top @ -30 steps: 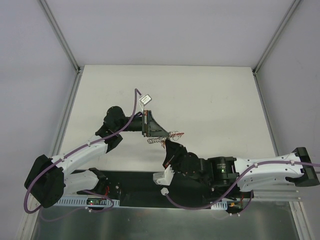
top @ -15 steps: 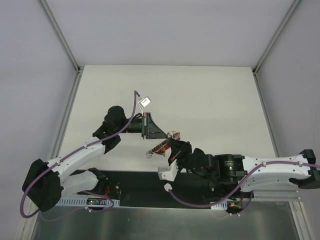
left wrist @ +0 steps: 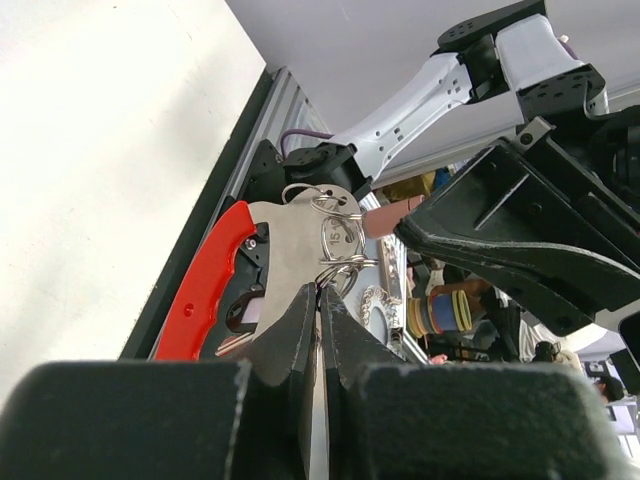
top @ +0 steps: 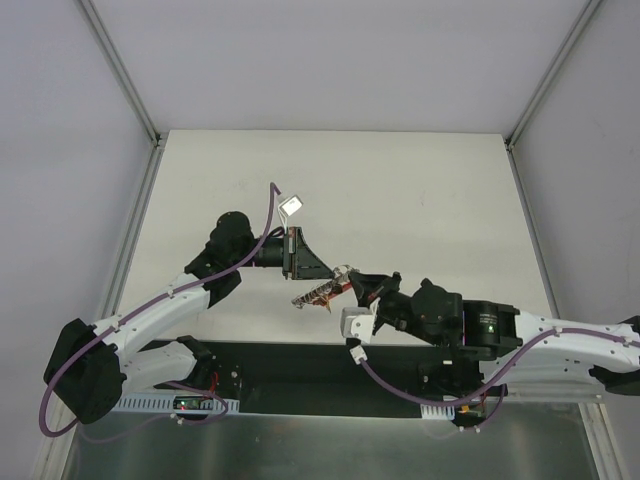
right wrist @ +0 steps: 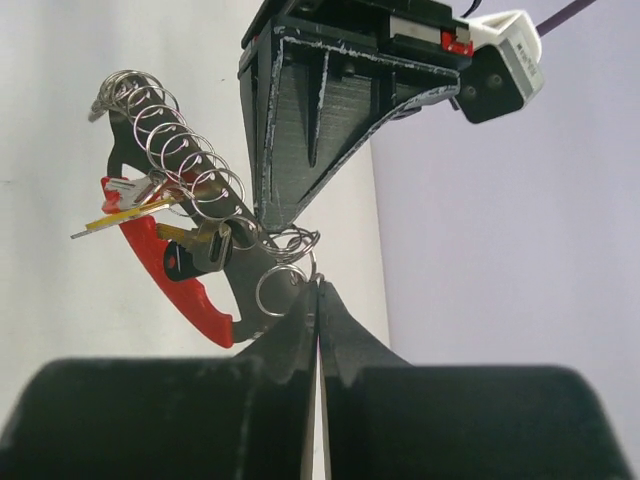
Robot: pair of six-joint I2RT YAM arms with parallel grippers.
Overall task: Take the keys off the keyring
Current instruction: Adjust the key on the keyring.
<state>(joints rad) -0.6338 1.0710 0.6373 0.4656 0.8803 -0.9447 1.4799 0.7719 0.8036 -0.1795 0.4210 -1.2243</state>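
Your right arm (top: 540, 335) is lying lower and stretching out longer along the near edge than it was a second ago. Its wrist is sitting further to the right now. The right gripper (top: 352, 282) is reaching in from the right and pointing left. Its fingers were a little apart before. Now they are pressing together, and their tips are pinching a thin wire loop of the keyring (right wrist: 258, 292).

Your left arm (top: 160, 305) is bending up from the near left corner, about where it was before. The left gripper (top: 335, 270) is pointing right, nose to nose with the other one. Its fingers are squeezing tight too, nipping the ring from the other side.

The bunch is hanging in the air between the two tips, a bit lower and more tilted than before. The keys (right wrist: 125, 218) are sticking out beside the red piece (right wrist: 165, 268), under a wire coil (right wrist: 165, 135). The table (top: 420, 190) is lying white behind it all.
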